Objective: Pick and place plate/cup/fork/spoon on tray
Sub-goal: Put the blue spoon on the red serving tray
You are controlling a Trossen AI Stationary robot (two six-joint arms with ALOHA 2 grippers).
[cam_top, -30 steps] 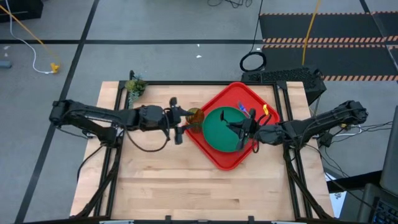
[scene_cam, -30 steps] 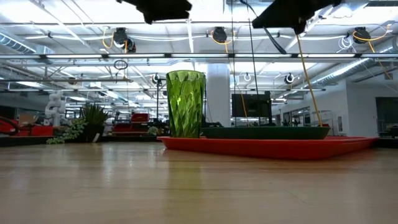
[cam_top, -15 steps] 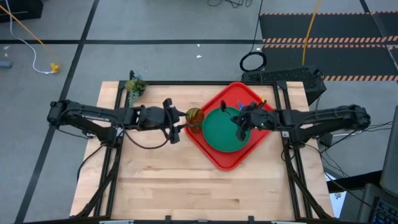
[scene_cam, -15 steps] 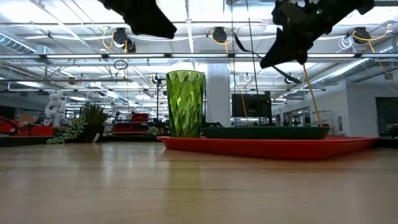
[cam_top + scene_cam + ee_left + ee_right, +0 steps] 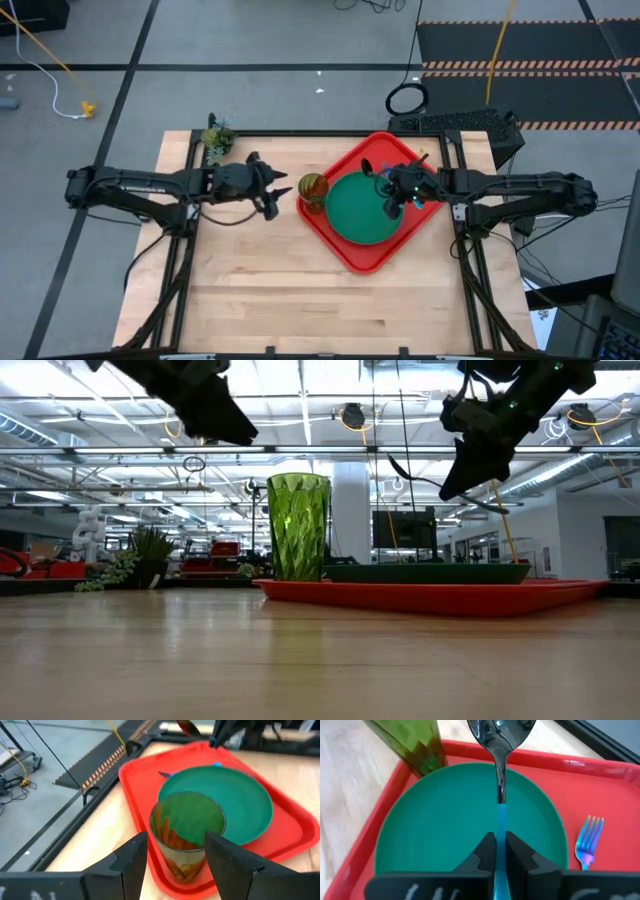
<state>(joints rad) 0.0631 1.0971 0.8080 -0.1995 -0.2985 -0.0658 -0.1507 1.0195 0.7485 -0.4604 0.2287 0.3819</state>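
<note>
The red tray [image 5: 352, 252] lies turned like a diamond on the right half of the table [image 5: 250, 290], its far corner close to the table's far edge and its right corner near the right edge. The plate [image 5: 364, 210] rests flat inside it, filling most of the middle. The cup [image 5: 312, 187] stands upright on the tray's left rim area, just beside the plate's left edge. The fork [image 5: 587, 843] lies on the tray floor to the far right of the plate, tines close to the plate's rim.

The right gripper [image 5: 392, 192] hangs in the air above the plate's far right part, fingers [image 5: 485, 851] clamped on the spoon [image 5: 500, 740] by its blue handle, bowl pointing toward the cup. The left gripper [image 5: 278, 193] hovers over bare wood just left of the cup, its fingers [image 5: 132, 857] spread apart and holding nothing, the cup in line with the gap between them.

The near half of the table and its whole left side are bare wood, except for a small plant at the far left corner
</note>
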